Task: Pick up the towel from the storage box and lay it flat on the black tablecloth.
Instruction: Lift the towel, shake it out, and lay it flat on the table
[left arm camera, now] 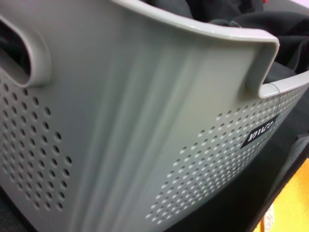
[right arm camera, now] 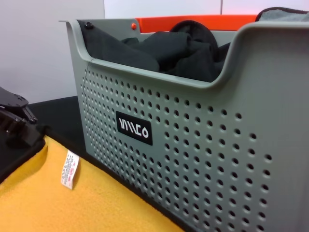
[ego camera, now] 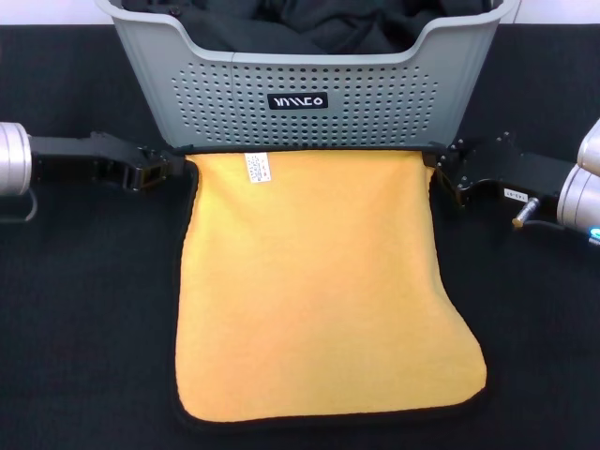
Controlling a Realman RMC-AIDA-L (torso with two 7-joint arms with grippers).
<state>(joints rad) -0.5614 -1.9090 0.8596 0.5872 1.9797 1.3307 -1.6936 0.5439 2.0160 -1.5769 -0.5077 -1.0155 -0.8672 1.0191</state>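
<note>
The towel [ego camera: 314,281] lies spread on the black tablecloth [ego camera: 84,309], yellow-orange side up, with black edging and a white label [ego camera: 257,169] near its far edge. Its far edge runs along the foot of the grey storage box [ego camera: 309,103]. My left gripper [ego camera: 173,169] is at the towel's far left corner, touching it. My right gripper [ego camera: 439,169] is at the far right corner. The right wrist view shows the towel [right arm camera: 72,203], the box [right arm camera: 203,145] and the left gripper [right arm camera: 17,125] at the corner. The left wrist view shows the box wall [left arm camera: 145,135] and a strip of towel [left arm camera: 294,203].
Black clothes [ego camera: 309,23] fill the storage box and also show in the right wrist view [right arm camera: 178,48]. The box's logo plate [ego camera: 298,101] faces me. Bare tablecloth lies to both sides of the towel. The towel's near edge is close to the table's front.
</note>
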